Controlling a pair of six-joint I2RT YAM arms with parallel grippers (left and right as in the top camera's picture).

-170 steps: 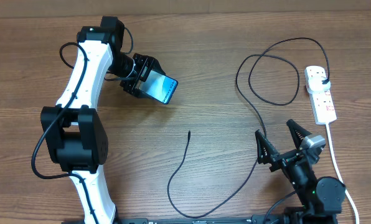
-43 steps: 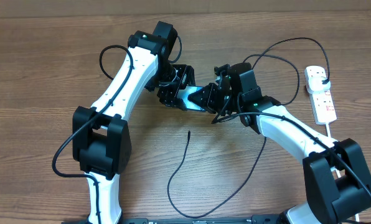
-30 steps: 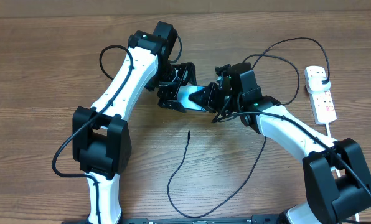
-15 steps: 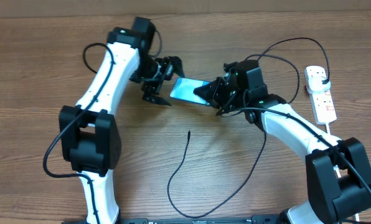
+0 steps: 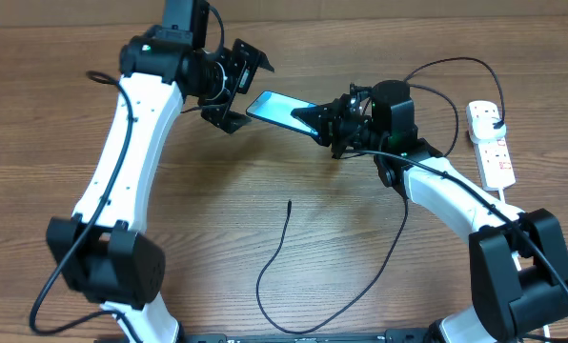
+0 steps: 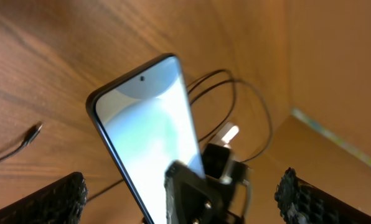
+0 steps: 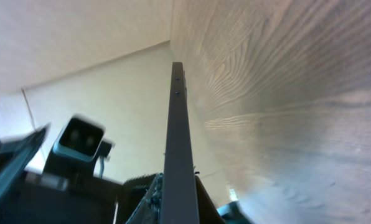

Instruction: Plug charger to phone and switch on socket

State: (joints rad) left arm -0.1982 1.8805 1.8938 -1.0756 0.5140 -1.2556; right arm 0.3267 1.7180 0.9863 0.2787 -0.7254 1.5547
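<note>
Phone [image 5: 279, 106] is up off the table [image 5: 55, 114], toward 12 o'clock of the workspace, pinched at one short end by the right gripper [image 5: 314, 118]. That gripper's jaws are closed flat on the phone's two faces. The right wrist view looks straight along the slim side edge [image 7: 178, 155], so the grip appears to leave the opposite end free, and I judge this is meant to keep the charging port reachable. The left gripper [image 5: 244, 93] stands at 9 o'clock of the phone with its fingers [image 6: 55, 199] spread wide and nothing between them. The phone's free end lies just off its mouth, and the lit screen [image 6: 151, 130] shows in the middle of its wrist view. The charger [image 5: 274, 257] lies slack on the wood, its connector tip [image 5: 290, 203] at 6 o'clock of the phone and well apart from it, with bare table all round for a pick. From the tip the cable loops toward 5 o'clock, passes under the right arm and runs on to the socket [image 5: 494, 152] at the 3 o'clock edge. Its white plug sits at the socket's far end. That side is tight, with coils, cord and table edge close together, so reaching the switch will probably need care.
</note>
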